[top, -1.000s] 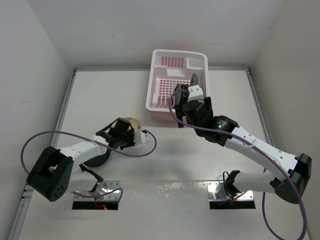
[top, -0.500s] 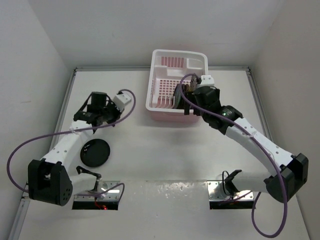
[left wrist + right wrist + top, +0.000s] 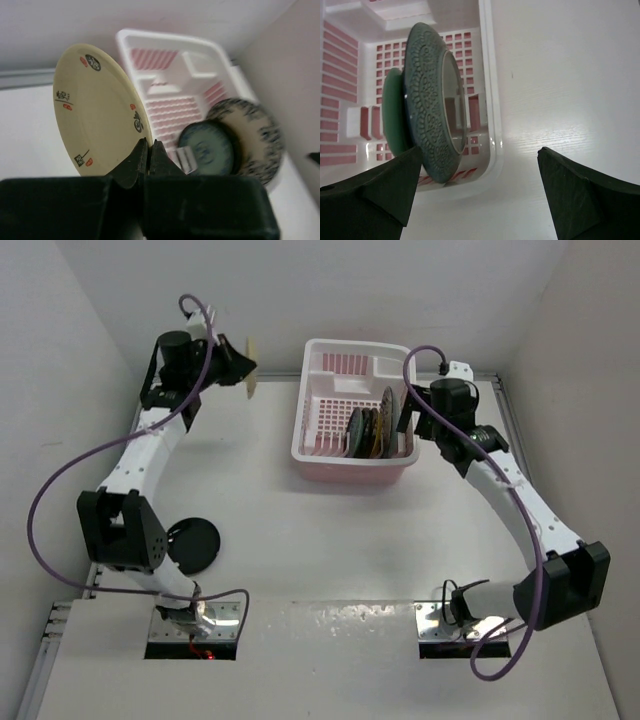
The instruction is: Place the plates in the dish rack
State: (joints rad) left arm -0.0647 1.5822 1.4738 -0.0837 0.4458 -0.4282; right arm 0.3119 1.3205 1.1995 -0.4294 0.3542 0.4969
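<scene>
The cream plate [image 3: 95,110] is pinched at its lower rim by the closed fingers of the left gripper [image 3: 149,150] and held upright on edge. The dish rack [image 3: 305,435] lies well apart to that gripper's right, its free slots on the side facing it, before the standing plates [image 3: 370,430]. The right gripper [image 3: 477,170] is spread wide and empty, just beside the rack's right wall. A black plate [image 3: 195,543] is seen flat on the table [image 3: 300,560]

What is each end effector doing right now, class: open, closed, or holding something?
Left end effector: closed on the rim of the cream patterned plate.
Right end effector: open, holding nothing.
</scene>
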